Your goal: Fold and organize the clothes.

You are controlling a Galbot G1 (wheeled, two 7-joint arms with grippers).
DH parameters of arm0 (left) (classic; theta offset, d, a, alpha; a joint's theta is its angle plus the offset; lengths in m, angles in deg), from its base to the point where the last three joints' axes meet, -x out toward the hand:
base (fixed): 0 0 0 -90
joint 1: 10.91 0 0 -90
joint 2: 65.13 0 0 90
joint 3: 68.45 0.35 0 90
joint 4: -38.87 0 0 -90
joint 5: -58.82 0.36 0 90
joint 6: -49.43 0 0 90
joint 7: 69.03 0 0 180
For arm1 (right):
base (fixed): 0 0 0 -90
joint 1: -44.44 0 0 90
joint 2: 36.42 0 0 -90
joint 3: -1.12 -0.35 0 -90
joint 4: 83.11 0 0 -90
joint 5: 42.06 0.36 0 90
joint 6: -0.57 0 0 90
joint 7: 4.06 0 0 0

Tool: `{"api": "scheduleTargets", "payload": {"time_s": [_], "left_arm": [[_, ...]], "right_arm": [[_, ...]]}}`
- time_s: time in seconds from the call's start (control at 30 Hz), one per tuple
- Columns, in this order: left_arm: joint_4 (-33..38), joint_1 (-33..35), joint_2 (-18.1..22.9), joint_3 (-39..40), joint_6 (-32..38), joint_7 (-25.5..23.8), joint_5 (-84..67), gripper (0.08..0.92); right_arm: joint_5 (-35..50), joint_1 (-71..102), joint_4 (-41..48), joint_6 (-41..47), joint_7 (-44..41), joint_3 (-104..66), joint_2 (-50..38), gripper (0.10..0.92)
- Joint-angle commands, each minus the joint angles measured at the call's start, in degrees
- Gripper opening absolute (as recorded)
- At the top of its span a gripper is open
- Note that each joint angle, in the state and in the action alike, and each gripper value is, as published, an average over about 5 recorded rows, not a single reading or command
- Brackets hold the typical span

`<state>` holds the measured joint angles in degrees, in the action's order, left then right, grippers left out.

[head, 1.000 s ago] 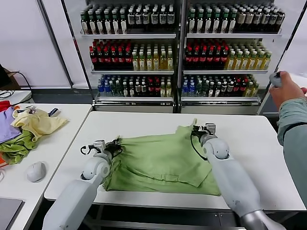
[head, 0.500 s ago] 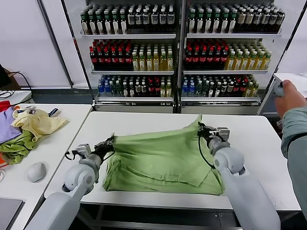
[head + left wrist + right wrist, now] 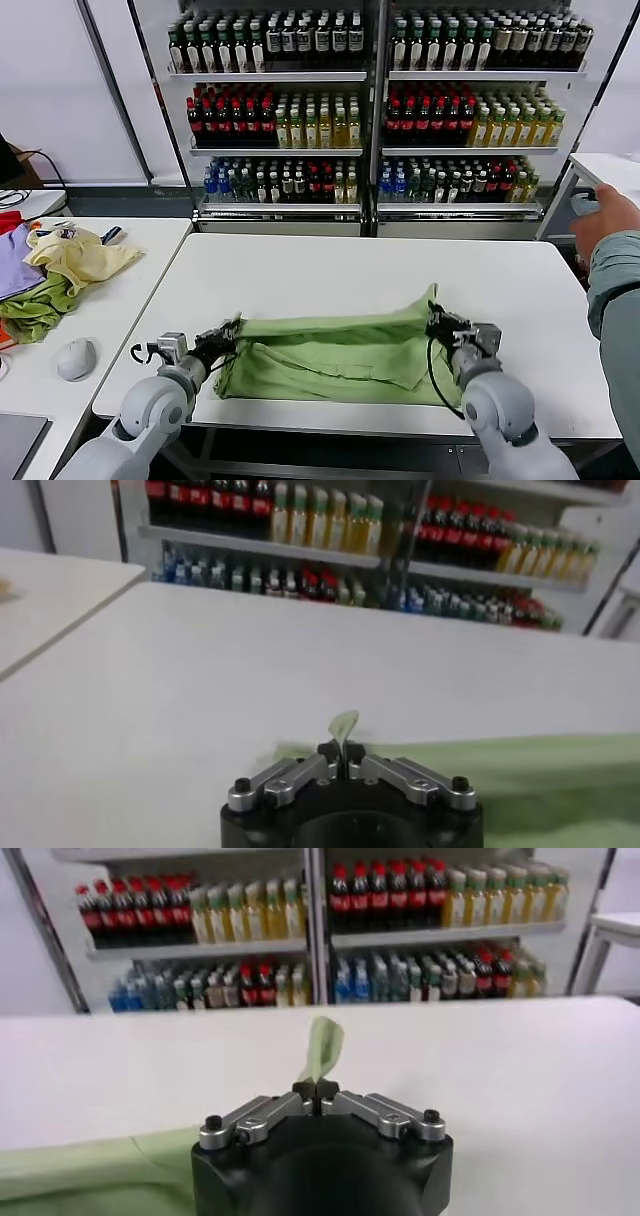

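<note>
The clothes, a light green T-shirt, lie folded into a long band near the front edge of the white table. My left gripper is shut on the shirt's left upper corner; a pinched tip of cloth sticks out between its fingers. My right gripper is shut on the right upper corner, with a green flap standing up from its fingers. Both corners are held a little above the table, and the top edge sags between them. No print shows.
A side table on the left carries a heap of yellow, green and purple garments and a computer mouse. A person's arm is at the right edge. Drink shelves stand behind the table.
Both grippers have pulled the shirt's far edge toward me, over the near part. The shirt went from a broad spread to a narrow folded band near the front edge.
</note>
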<state>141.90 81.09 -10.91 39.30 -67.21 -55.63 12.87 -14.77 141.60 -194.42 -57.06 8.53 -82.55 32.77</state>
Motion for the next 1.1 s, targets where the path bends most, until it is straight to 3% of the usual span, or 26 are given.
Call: {"api": "scheduleTargets", "payload": {"time_s": [0.03, 0.33, 0.63, 0.8, 0.97, 1.1], "left_arm": [[2.6, 2.8, -0.5, -0.9, -1.4, -0.2, 7.8, 0.137], [9.3, 6.8, 3.8, -5.2, 3.1, 6.6, 13.6, 0.388], [7.3, 12.8, 17.1, -5.2, 3.0, 9.4, 23.6, 0.648], [5.3, 13.3, 21.3, -4.5, 2.8, 10.6, 26.7, 0.784], [4.0, 13.5, 23.6, -4.8, 3.0, 11.8, 27.4, 0.821], [3.4, 13.7, 24.4, -5.3, 3.5, 11.9, 26.7, 0.792]], "right_arm": [[-5.7, 6.2, -3.1, 0.7, -0.9, 0.1, 0.8, 0.143], [-8.4, 10.0, -7.3, -1.8, -1.8, -0.5, 1.1, 0.394], [-10.0, 12.6, -8.4, -2.9, -2.3, -0.7, 2.0, 0.653], [-10.2, 13.0, -8.6, -3.3, -2.5, -0.8, 2.0, 0.792], [-10.2, 13.5, -9.1, -3.4, -2.6, -1.1, 1.9, 0.822], [-10.2, 13.6, -9.4, -3.5, -2.7, -1.2, 1.9, 0.823]]}}
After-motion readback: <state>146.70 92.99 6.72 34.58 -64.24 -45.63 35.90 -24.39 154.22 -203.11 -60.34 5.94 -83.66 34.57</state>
